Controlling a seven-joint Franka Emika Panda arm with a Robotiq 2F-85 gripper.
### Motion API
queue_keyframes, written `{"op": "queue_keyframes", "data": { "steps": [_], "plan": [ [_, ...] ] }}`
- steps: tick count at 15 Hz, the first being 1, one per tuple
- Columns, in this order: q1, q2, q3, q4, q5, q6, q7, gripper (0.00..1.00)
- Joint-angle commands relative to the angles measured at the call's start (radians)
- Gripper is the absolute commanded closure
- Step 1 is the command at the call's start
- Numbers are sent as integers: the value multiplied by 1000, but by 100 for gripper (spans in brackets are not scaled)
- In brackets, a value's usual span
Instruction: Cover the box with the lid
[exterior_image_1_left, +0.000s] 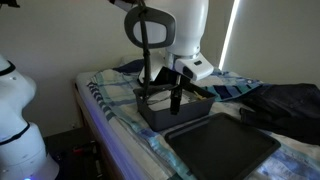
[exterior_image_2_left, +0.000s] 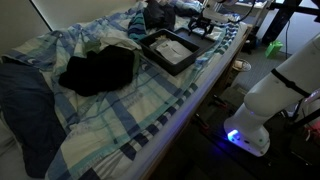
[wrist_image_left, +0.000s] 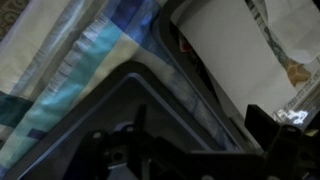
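The box (exterior_image_1_left: 160, 117) is a dark grey bin on the plaid bed sheet; in the wrist view it shows at the upper right. The lid (exterior_image_1_left: 225, 148) lies flat on the sheet beside the box, apart from it. In an exterior view the lid (exterior_image_2_left: 168, 52) looks dark and matte, as it does in the wrist view (wrist_image_left: 235, 50). My gripper (exterior_image_1_left: 162, 99) hangs just over the lid's edge, beside the box, with its two fingers apart and nothing between them. It also shows in the wrist view (wrist_image_left: 200, 122) and small at the far end of the bed (exterior_image_2_left: 205, 24).
A dark cloth bundle (exterior_image_2_left: 100, 68) (exterior_image_1_left: 290, 105) lies mid-bed and also shows beyond the lid. The bed's edge (exterior_image_1_left: 95, 115) drops off beside the box. A white machine body (exterior_image_2_left: 268, 100) with a blue light stands on the floor beside the bed.
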Motion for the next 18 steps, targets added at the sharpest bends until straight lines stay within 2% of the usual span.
{"op": "queue_keyframes", "data": {
  "steps": [1, 8, 15, 18],
  "plan": [
    [-44, 69, -6, 64, 16, 21, 93, 0],
    [-124, 128, -47, 66, -6, 46, 251, 0],
    [-143, 225, -57, 7, 15, 161, 260, 0],
    [-139, 254, -42, -21, 97, 205, 208, 0]
  ]
}}
